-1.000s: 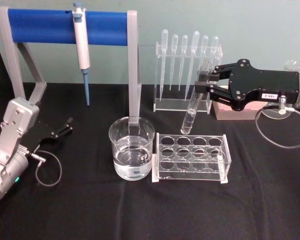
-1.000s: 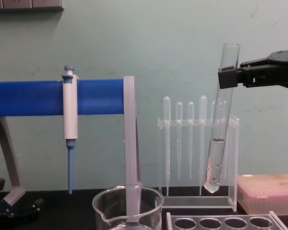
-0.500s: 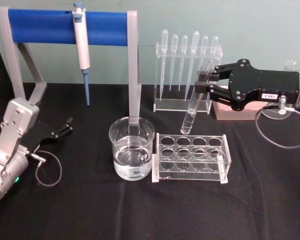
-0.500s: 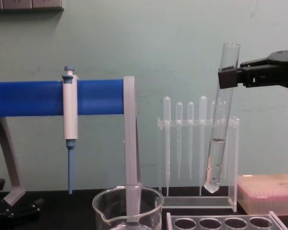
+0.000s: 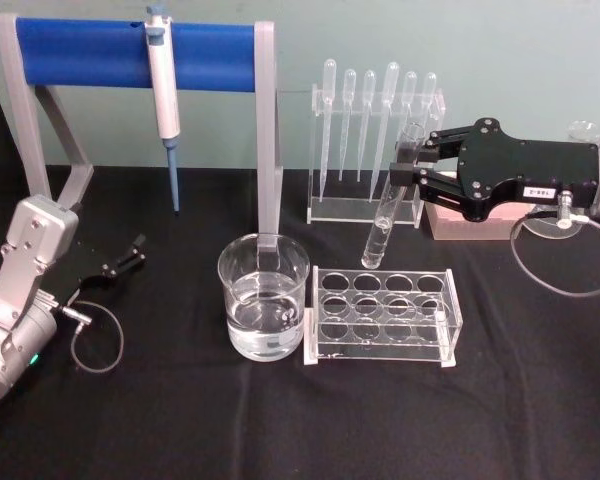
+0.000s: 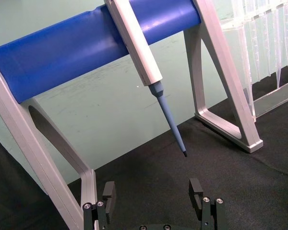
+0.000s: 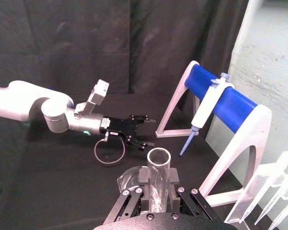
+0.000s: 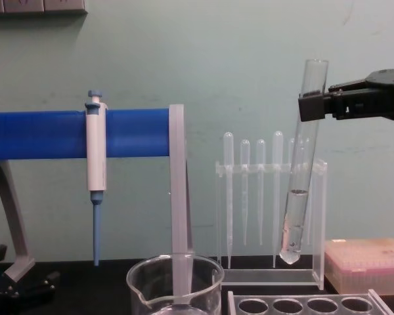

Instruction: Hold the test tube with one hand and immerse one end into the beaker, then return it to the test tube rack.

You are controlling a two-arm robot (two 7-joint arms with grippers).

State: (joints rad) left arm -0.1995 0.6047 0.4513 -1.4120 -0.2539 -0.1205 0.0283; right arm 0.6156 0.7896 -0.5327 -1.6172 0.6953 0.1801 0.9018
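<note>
Over the rack's [image 5: 382,345] far side, the right gripper [image 5: 401,172] still clamps the tilted test tube [image 5: 383,220], nothing moved.

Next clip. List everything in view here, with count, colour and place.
test tube: one, clear, tilted, lifted right of centre
beaker: one, clear, water inside, table centre
test tube rack: one, clear, empty, right of beaker
pipettes: six, translucent, hanging in clear stand behind
micropipette: one, white, blue tip, on blue-barred stand, back left
box: one, pink, back right
table: black cloth
right pincer: black, shut on test tube
left pincer: black, open, low at left
</note>
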